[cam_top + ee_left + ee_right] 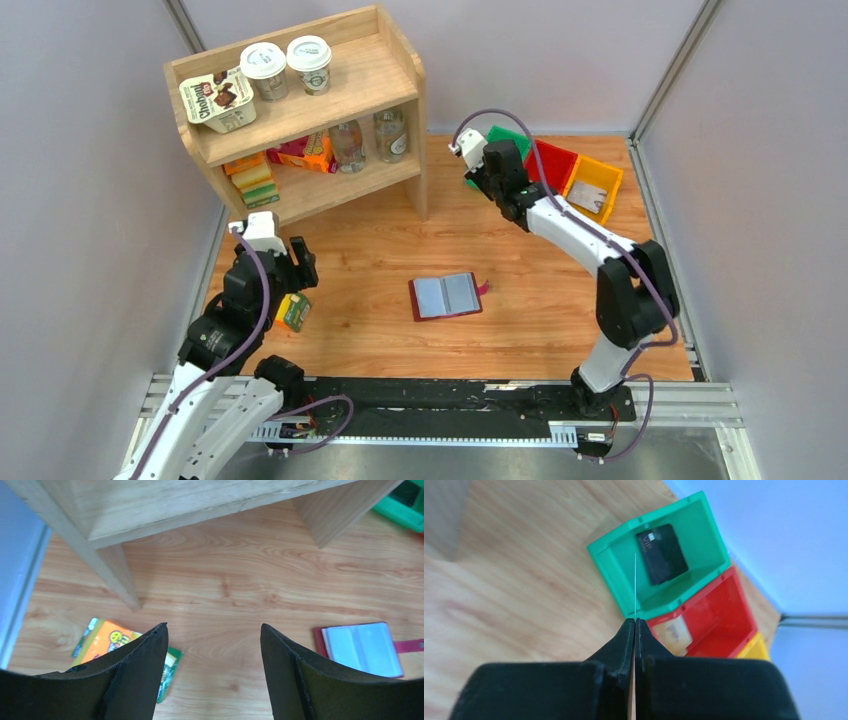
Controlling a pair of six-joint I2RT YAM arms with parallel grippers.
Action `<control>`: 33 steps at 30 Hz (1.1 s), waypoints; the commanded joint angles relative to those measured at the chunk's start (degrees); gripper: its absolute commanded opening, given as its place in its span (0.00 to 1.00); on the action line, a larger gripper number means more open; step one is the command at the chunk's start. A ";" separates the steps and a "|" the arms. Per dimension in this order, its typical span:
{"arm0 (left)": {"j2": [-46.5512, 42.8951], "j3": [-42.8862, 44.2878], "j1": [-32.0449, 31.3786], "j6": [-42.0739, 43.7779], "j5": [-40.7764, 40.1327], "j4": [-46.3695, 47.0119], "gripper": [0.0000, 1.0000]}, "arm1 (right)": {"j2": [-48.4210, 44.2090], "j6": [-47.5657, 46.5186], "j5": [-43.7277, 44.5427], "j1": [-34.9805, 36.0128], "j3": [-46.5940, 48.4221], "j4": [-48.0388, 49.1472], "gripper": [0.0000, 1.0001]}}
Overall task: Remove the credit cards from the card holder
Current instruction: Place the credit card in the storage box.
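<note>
The maroon card holder (446,296) lies open on the table's middle, grey sleeves up, snap tab to the right; it also shows in the left wrist view (362,649). My right gripper (635,621) is shut on a thin credit card (635,580), seen edge-on, above the green bin (704,535). A black credit card (661,553) lies in that bin. A pale card (675,631) lies in the red bin (724,615). In the top view my right gripper (487,170) hangs at the back right. My left gripper (214,630) is open and empty, left of the holder (300,262).
A yellow bin (594,186) with a greyish card stands right of the red bin. A wooden shelf (300,110) with cups, bottles and boxes stands at the back left. A small orange and green packet (293,311) lies under my left gripper.
</note>
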 commanded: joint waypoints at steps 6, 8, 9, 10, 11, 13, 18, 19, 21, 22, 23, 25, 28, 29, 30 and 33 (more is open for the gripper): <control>1.72 0.32 0.86 3.43 -10.21 -1.81 0.75 | 14.66 -22.24 5.44 -3.24 5.57 23.40 0.00; 2.42 0.41 1.48 3.60 -10.39 -1.98 0.75 | 16.85 -23.74 5.35 -3.86 5.92 25.34 0.00; 2.69 0.41 1.66 3.61 -10.30 -2.16 0.75 | 18.17 -24.09 5.52 -4.21 6.53 25.87 0.00; 3.30 0.49 2.00 3.69 -10.13 -2.16 0.75 | 19.23 -24.27 5.70 -4.65 7.06 26.05 0.00; 3.57 0.67 2.18 3.69 -9.95 -2.25 0.75 | 20.11 -24.80 5.87 -5.00 7.41 26.66 0.00; 4.27 0.67 2.80 3.87 -9.43 -2.16 0.75 | 21.78 -26.46 5.96 -5.44 7.68 28.68 0.00; 5.24 0.50 3.68 4.22 -8.54 -1.90 0.75 | 26.18 -28.05 4.74 -6.76 10.58 29.12 0.00; 5.50 0.49 3.77 4.31 -8.54 -1.98 0.75 | 26.88 -28.05 4.12 -6.94 10.93 29.21 0.00; 5.94 0.58 3.85 4.22 -8.46 -1.98 0.75 | 27.58 -28.66 2.89 -7.03 11.11 30.09 0.00; 6.03 0.58 3.94 4.22 -8.54 -2.07 0.75 | 28.02 -29.19 2.63 -7.03 11.28 30.27 0.00; 6.29 0.58 4.03 4.22 -8.63 -2.16 0.75 | 28.55 -29.72 2.62 -6.94 11.55 30.35 0.00; 6.38 0.58 4.12 4.22 -8.63 -2.16 0.75 | 29.34 -30.60 2.36 -7.03 12.07 30.09 0.00; 6.39 0.58 4.03 4.22 -8.89 -2.25 0.75 | 30.40 -32.79 2.18 -7.20 11.90 30.00 0.00; 6.47 0.58 4.03 4.13 -8.98 -2.33 0.75 | 30.49 -33.84 2.27 -7.20 11.64 29.40 0.00; 6.47 0.58 4.12 4.22 -8.90 -2.42 0.75 | 30.49 -34.55 2.19 -7.11 11.55 28.95 0.00; 6.39 0.67 4.12 4.13 -8.90 -2.42 0.75 | 30.05 -34.64 1.75 -7.38 11.02 28.16 0.06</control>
